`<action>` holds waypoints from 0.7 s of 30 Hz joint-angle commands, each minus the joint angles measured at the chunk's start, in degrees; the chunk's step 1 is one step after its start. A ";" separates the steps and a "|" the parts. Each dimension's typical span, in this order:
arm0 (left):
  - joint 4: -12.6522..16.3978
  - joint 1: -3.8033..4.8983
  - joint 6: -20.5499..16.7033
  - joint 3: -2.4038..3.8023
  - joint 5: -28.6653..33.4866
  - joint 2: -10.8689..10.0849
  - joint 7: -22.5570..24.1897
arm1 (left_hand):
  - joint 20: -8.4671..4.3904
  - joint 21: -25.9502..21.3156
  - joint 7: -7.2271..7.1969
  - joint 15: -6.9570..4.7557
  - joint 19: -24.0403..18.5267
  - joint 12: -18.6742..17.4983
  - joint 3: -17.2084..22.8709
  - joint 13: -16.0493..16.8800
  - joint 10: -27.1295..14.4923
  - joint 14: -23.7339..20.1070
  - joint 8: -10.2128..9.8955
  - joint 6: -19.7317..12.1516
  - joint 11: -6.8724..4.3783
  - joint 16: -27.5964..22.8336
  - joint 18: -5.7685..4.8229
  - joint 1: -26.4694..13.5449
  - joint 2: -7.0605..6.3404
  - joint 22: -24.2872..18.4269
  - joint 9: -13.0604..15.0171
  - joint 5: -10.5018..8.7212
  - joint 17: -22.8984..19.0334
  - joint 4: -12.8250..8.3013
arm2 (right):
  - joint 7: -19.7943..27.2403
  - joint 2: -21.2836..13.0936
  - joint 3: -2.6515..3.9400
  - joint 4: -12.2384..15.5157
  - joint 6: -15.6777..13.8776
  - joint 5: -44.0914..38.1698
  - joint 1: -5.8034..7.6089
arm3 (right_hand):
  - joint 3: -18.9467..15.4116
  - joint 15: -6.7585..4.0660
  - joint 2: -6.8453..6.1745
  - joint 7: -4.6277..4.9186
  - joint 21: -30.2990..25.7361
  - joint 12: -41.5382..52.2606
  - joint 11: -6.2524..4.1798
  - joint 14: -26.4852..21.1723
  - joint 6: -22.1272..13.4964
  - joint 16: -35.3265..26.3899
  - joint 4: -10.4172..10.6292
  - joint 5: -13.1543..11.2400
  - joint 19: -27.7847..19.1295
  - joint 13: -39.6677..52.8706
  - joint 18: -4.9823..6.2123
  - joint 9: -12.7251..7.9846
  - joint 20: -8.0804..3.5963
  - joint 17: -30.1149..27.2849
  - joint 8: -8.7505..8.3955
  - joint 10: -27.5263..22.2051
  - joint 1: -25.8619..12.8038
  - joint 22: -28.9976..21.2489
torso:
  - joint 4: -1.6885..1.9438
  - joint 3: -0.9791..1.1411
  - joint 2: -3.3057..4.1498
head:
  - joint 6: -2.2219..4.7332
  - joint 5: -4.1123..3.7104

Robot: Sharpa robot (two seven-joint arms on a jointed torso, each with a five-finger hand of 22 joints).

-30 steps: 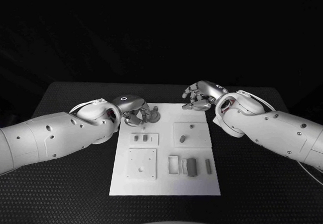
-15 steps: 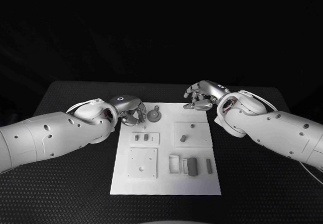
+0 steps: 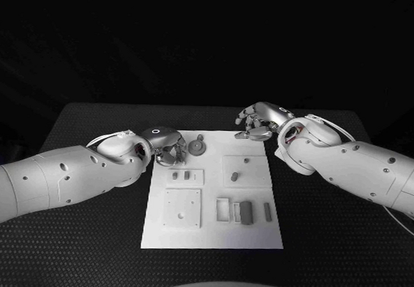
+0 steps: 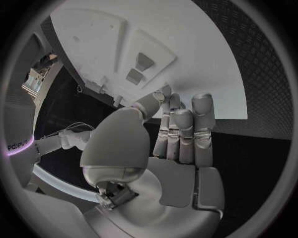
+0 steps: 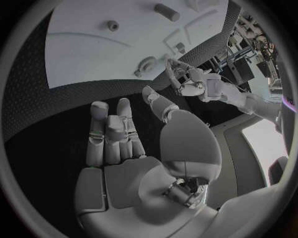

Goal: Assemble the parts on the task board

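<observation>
1. Task board [image 3: 212, 236], the white plate, lies in the middle of the black table [image 3: 83, 240], long side running away from the robot.
2. Left arm [image 3: 49, 181] comes in low over the table, and the right arm [image 3: 362, 169] comes in on the other side, its wrist over the board's far right corner.
3. Left hand [image 3: 165, 145] sits at the board's far left corner, over its edge. In the left wrist view its fingers [image 4: 186, 134] are curled in and pressed side by side, pointing toward the board, with the thumb bent across beside them; nothing is in them.
4. Right hand [image 3: 259, 122] hangs just past the board's far edge. In the right wrist view its fingers [image 5: 111, 131] are curled in partway and close together, thumb apart, holding nothing.
5. Square raised plate [image 3: 182, 209] lies on the near left of the board, with a smaller plate [image 3: 184, 176] beyond it carrying two small grey parts.
6. Another raised square [image 3: 245, 171] on the right half carries a short grey peg [image 3: 234, 177].
7. Grey blocks [image 3: 247, 213] lie side by side on the near right of the board, beside an open rectangular frame [image 3: 222, 210].
8. Round grey part [image 3: 198, 146] rests on the far left of the board, just beside the left hand's fingertips; whether they touch it cannot be told.
</observation>
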 commanded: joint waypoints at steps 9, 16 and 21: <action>0.07 0.00 1.15 -0.38 -0.85 0.49 0.11 | -0.19 -0.27 0.23 -0.23 0.12 -0.40 -0.27 0.13 1.02 0.13 0.34 0.11 0.81 -0.37 6.14 -0.55 -0.13 0.81 0.07 -0.01 0.08 0.26 | 0.40 0.07 0.01 -0.01 0.09 -0.09 -0.02 | 0.02 0.10 0.34 0.65 -0.06 -0.33 0.08 -0.04 -0.40 -0.40 -0.41 0.07 -0.08 -0.10 1.59 0.06 -0.50 -0.08 -0.22 0.39 -0.10 0.81 | -0.01 0.01 0.01 | -0.09 -0.12; 0.17 0.00 1.28 -0.40 -0.85 0.53 0.10 | -0.20 -0.29 0.23 -0.24 0.11 -0.44 -0.25 0.16 1.03 0.11 0.33 0.11 0.81 -0.39 6.13 -0.54 -0.11 0.82 0.06 0.00 0.09 0.27 | 0.42 0.09 0.01 -0.04 0.10 -0.09 -0.02 | 0.02 0.10 0.34 0.65 -0.06 -0.33 0.08 -0.04 -0.41 -0.40 -0.42 0.07 -0.08 -0.12 1.59 0.07 -0.50 -0.08 -0.22 0.40 -0.09 0.81 | -0.01 0.00 -0.02 | -0.14 -0.12; 0.20 0.00 1.65 -0.41 -0.89 0.56 -0.03 | -0.21 -0.31 0.22 -0.24 0.10 -0.46 -0.24 0.18 1.03 0.11 0.33 0.11 0.80 -0.40 6.13 -0.51 -0.11 0.82 0.06 0.01 0.10 0.26 | 0.41 0.09 0.01 -0.05 0.08 -0.09 -0.03 | 0.02 0.10 0.35 0.65 -0.06 -0.33 0.08 -0.03 -0.41 -0.41 -0.43 0.07 -0.08 -0.13 1.58 0.07 -0.50 -0.09 -0.23 0.40 -0.09 0.81 | -0.01 0.00 -0.01 | -0.13 -0.10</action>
